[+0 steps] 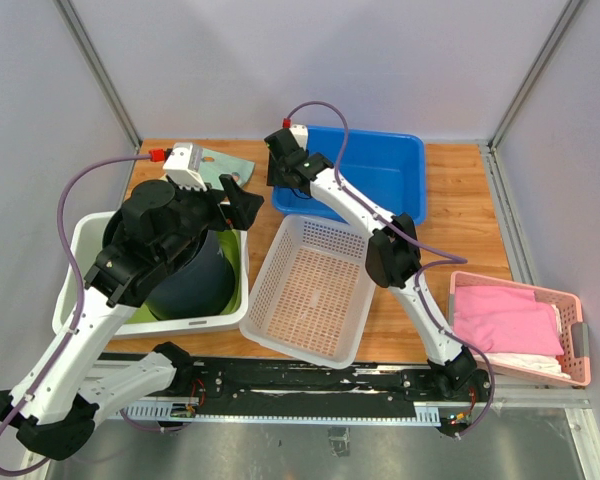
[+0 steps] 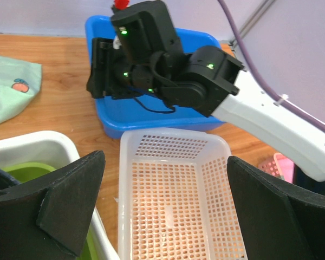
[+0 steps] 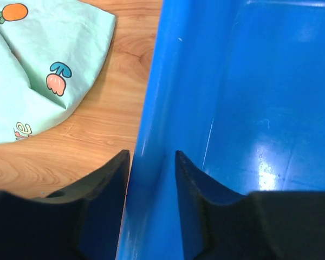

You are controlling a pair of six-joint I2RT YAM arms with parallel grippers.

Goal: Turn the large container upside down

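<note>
My right gripper (image 3: 150, 157) is closing on the big blue plastic tub's thin wall. It could slip when I tip it. My left gripper (image 2: 165, 160) is wide open and holds nothing.

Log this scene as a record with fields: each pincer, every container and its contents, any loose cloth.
left pincer: open, holding nothing
right pincer: closing on the blue tub's left wall
blue tub: back of table, upright, empty
white mesh basket: centre, empty
white bin: left, holds a dark bucket
pink basket: right, holds pink cloth
mint cloth: on the table, left of the blue tub
</note>
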